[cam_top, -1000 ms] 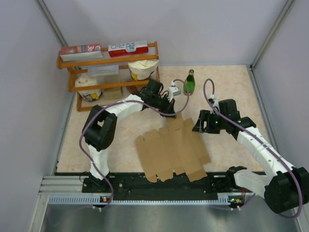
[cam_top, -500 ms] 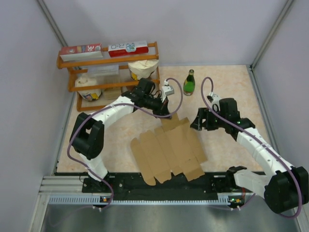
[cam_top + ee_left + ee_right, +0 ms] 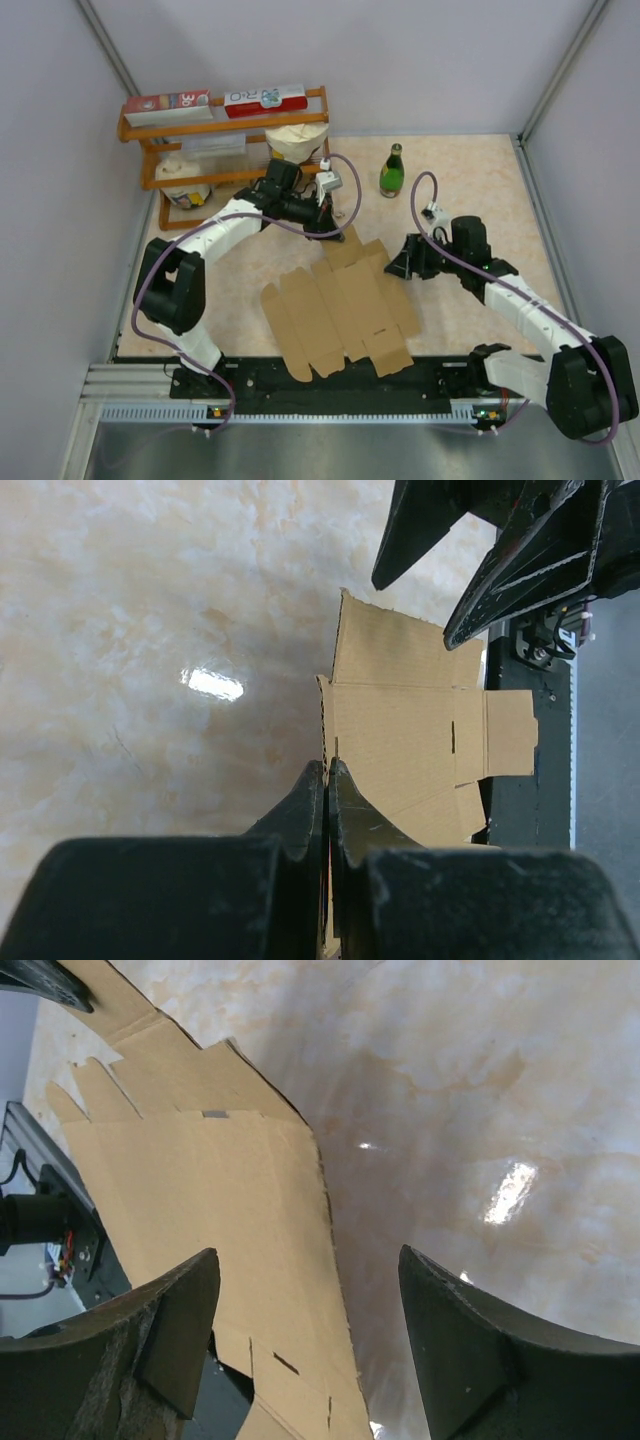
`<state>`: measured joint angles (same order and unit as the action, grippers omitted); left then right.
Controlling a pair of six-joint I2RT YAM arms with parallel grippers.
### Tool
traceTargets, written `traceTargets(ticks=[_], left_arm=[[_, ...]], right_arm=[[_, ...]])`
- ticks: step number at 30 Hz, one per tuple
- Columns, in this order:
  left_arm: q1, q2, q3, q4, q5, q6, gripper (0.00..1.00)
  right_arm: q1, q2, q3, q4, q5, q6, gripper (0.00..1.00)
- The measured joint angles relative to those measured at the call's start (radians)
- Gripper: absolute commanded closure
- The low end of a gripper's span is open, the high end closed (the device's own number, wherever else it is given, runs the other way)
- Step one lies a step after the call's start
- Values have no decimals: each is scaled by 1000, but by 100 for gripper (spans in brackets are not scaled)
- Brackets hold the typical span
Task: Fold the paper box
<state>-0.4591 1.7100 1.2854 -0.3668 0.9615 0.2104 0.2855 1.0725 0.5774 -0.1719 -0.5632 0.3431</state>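
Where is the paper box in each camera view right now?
Top external: paper box lies flat at centre, between the arms.
Left wrist: paper box centre-right, its edge pinched in the left gripper.
Right wrist: paper box fills the left half.
Shared landmark: black base rail along the sheet's near edge, right in the left wrist view, lower left in the right wrist view.

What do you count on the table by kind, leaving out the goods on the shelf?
paper box: 1
bottle: 1
shelf: 1
Total: 3
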Motion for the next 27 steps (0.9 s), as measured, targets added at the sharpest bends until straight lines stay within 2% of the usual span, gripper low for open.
traceTargets(ticks=[15, 27], left_arm=[[0, 0, -16, 43, 37, -29, 100], [22, -11, -43, 114, 53, -80, 100]], right_arm=[[0, 29, -70, 196, -124, 60, 30], [0, 47, -91, 243, -168, 80, 38]])
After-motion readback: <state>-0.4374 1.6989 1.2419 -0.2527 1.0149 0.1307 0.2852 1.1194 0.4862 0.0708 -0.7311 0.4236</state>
